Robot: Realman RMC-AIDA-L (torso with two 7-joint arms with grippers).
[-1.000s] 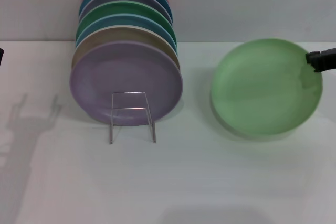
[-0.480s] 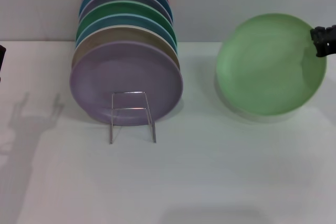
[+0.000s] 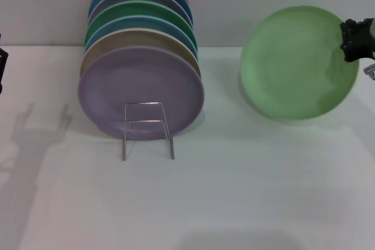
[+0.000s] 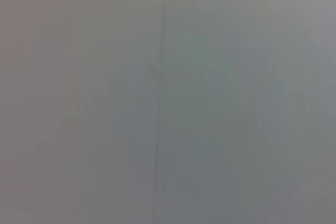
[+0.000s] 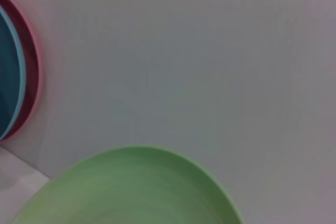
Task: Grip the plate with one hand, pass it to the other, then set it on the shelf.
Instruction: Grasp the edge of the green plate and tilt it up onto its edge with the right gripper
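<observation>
The right gripper point(image 3: 355, 40) is clamped on the right edge of the pale green plate point(image 3: 296, 62), holding it tilted up off the white table point(image 3: 234, 191) — well apart from the shelf point(image 3: 147, 128). The shelf's wire loop stands in front of a lavender plate point(image 3: 140, 89), the first of a row of coloured plates. The left gripper point(image 3: 2, 62) sits at the far left edge — whether it is open or closed cannot be told.

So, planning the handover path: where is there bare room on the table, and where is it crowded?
The table is bare in front of the shelf, and under the plate that the right gripper holds by its right rim. The left edge beside the stacked plates is bare too. The stack fills the shelf; only its front loop is free.
</observation>
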